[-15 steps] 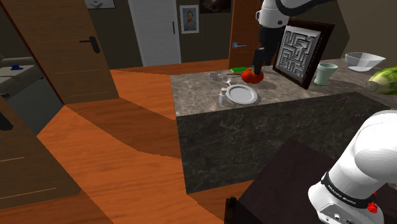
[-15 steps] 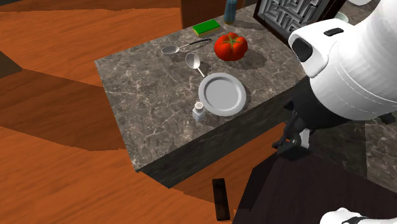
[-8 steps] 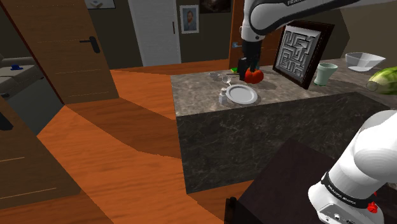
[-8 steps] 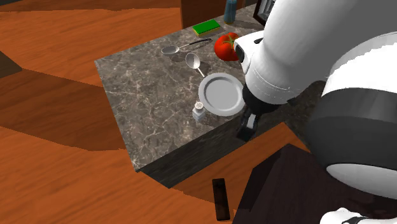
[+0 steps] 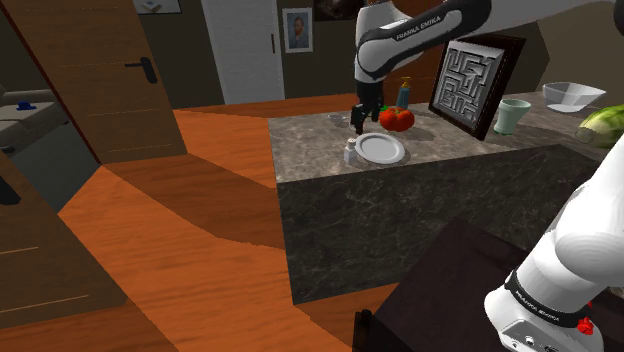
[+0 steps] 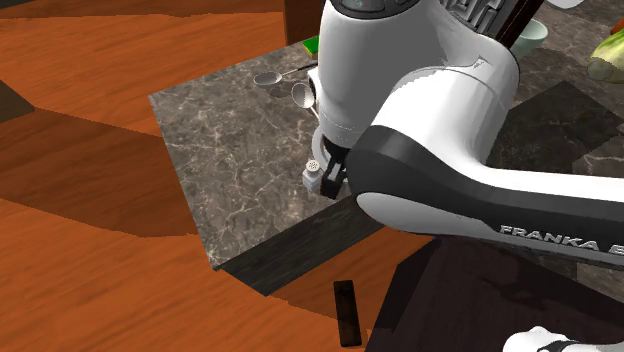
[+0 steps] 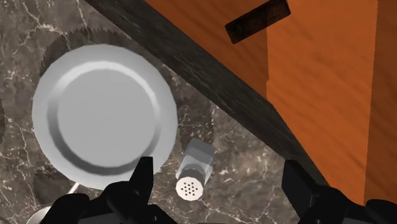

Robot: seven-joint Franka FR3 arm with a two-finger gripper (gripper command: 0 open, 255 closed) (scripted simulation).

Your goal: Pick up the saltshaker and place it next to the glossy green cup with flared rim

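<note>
Dark marbled counter (image 5: 450, 158): squat grey saltshaker (image 7: 194, 170), holed white cap, at the plate's (image 5: 383, 148) nine o'clock in the shoulder view; gripper (image 7: 219, 175) fingers spread, touching nothing.

All three views down onto counter (image 5: 310, 150)

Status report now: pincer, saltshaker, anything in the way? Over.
Pincer open, hovering above saltshaker, not touching. Saltshaker upright near counter edge. Plate close beside it, may crowd one finger.

Glossy white, rounded Franka arm (image 6: 400, 80) with dark grey joint bands bearing white FRANKA EMIKA lettering; small red dot at four o'clock on its base link; blocky all-black two-finger gripper (image 7: 219, 172).
</note>
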